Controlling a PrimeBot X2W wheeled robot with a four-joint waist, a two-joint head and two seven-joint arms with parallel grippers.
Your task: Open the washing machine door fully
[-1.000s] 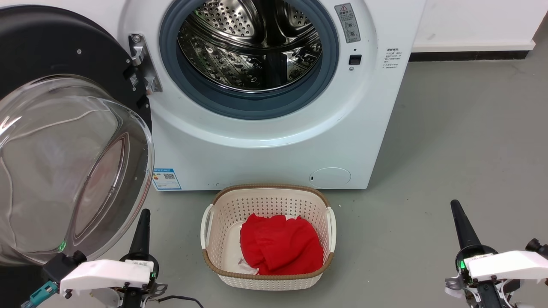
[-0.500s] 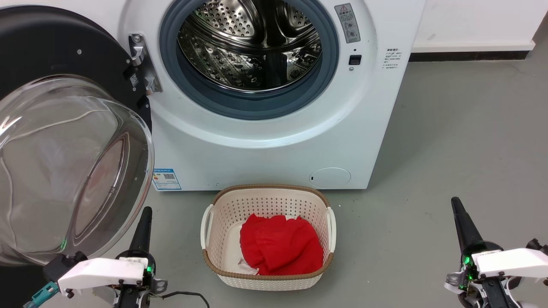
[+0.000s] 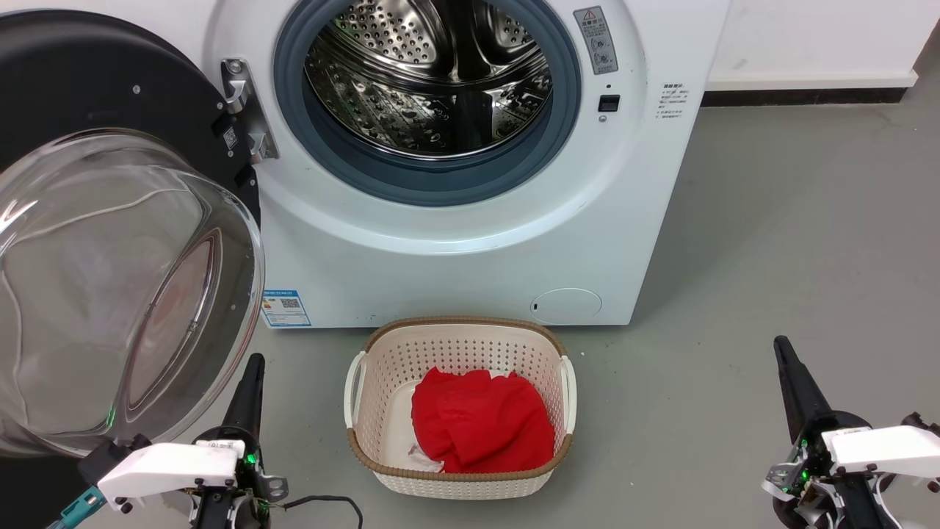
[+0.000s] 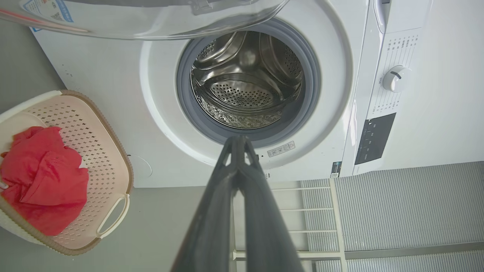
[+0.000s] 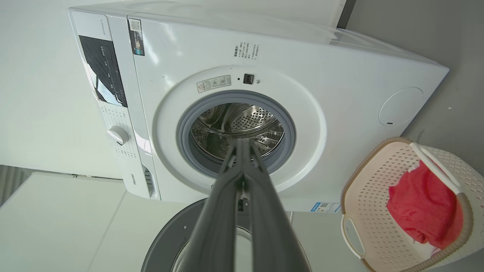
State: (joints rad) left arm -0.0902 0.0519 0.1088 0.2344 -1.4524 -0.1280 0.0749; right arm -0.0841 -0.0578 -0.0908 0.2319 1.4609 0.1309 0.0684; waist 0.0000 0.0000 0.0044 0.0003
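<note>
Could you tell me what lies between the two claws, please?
In the head view, a pale basket holding a red cloth stands on the grey floor between the left claw and right claw.

Basket [image 3: 455, 485] on the floor [image 3: 734, 257]
Red cloth [image 3: 481, 430] piled inside, sitting right in front of the washer's [image 3: 440, 272] round flap [image 3: 565, 304].

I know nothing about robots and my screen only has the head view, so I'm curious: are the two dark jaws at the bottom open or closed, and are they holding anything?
Observer: Both are shut and empty. In the wrist views the left jaws have their fingers touching at the tips, and the right jaws' fingers do too.
Operator: Does the machine have a knob somewhere? My picture cuts off its top.
Observer: Yes, there is a round white dial beside a dark panel on the control strip.
</note>
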